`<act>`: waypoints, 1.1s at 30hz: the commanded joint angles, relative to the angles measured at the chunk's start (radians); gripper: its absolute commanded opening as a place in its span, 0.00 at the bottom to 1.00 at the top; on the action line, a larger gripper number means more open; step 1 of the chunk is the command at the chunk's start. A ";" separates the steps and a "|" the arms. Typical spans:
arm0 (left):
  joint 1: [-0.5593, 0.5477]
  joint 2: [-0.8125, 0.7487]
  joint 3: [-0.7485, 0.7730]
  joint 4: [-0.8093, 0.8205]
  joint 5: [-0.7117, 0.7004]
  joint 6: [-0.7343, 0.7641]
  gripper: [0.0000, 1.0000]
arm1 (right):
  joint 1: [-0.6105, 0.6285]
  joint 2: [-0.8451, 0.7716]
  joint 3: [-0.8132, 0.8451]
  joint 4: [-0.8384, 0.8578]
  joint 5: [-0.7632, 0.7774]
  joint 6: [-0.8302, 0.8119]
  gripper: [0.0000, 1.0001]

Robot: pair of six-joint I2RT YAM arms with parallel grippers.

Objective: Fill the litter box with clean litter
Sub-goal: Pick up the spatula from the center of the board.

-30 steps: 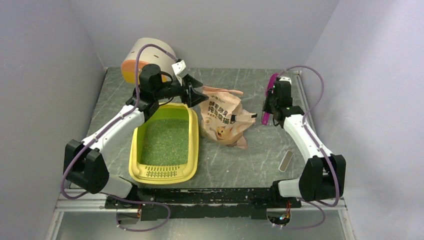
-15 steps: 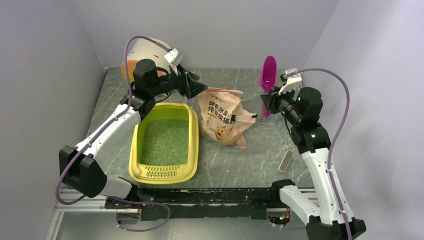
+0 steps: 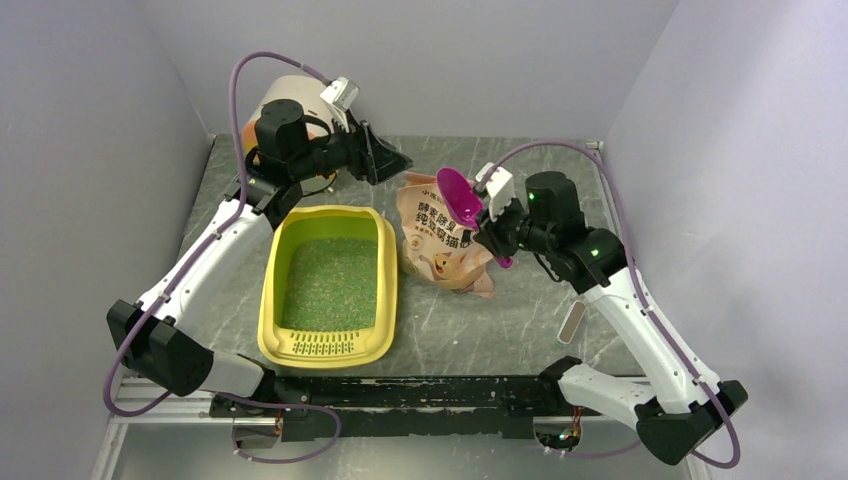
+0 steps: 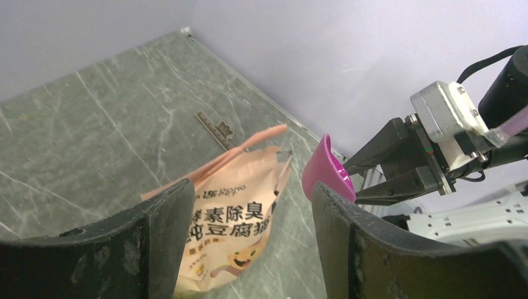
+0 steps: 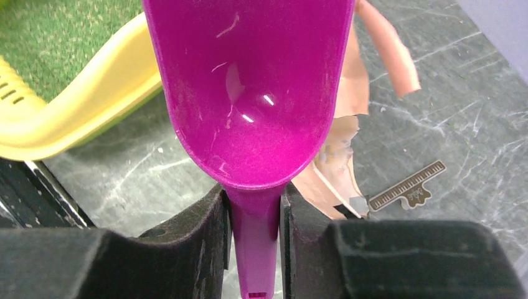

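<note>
The yellow litter box (image 3: 268,330) sits left of centre, its bed covered with green clean litter (image 3: 330,285); its rim (image 5: 81,124) and the litter (image 5: 56,37) also show in the right wrist view. My left gripper (image 3: 392,160) hovers open behind the box, facing the pink-beige bag (image 3: 445,245), which shows between its fingers (image 4: 155,243). My right gripper (image 3: 488,228) is shut on the handle (image 5: 258,243) of the magenta scoop (image 3: 458,197), held above the bag. The scoop bowl (image 5: 249,93) is empty.
A white cylinder with an orange end (image 3: 290,95) stands at the back left, partly behind my left arm. A beige strip (image 3: 573,322) lies on the table at the right. A small ruler-like strip (image 5: 408,187) lies to the right of the bag. Walls close in on three sides.
My right arm has swung left from the back right, carrying the scoop to a spot over the bag. My left gripper has risen and drawn back a little from the bag.
</note>
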 commanded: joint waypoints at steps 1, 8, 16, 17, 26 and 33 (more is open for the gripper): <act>-0.007 -0.008 0.054 -0.086 0.079 -0.038 0.72 | 0.086 0.014 0.070 -0.100 0.147 -0.077 0.00; -0.091 0.026 0.091 -0.220 0.064 0.038 0.70 | 0.255 0.080 0.079 -0.121 0.319 -0.103 0.00; -0.118 0.007 0.038 -0.323 0.017 0.095 0.65 | 0.332 0.091 0.078 -0.052 0.376 -0.100 0.02; -0.120 0.002 0.026 -0.323 0.011 0.097 0.65 | 0.339 0.092 0.075 -0.045 0.376 -0.100 0.02; -0.126 -0.018 -0.044 -0.292 0.026 0.084 0.42 | 0.389 0.093 0.048 0.003 0.413 -0.094 0.04; -0.127 -0.031 -0.064 -0.276 0.049 0.092 0.12 | 0.402 0.081 0.020 0.041 0.445 -0.080 0.11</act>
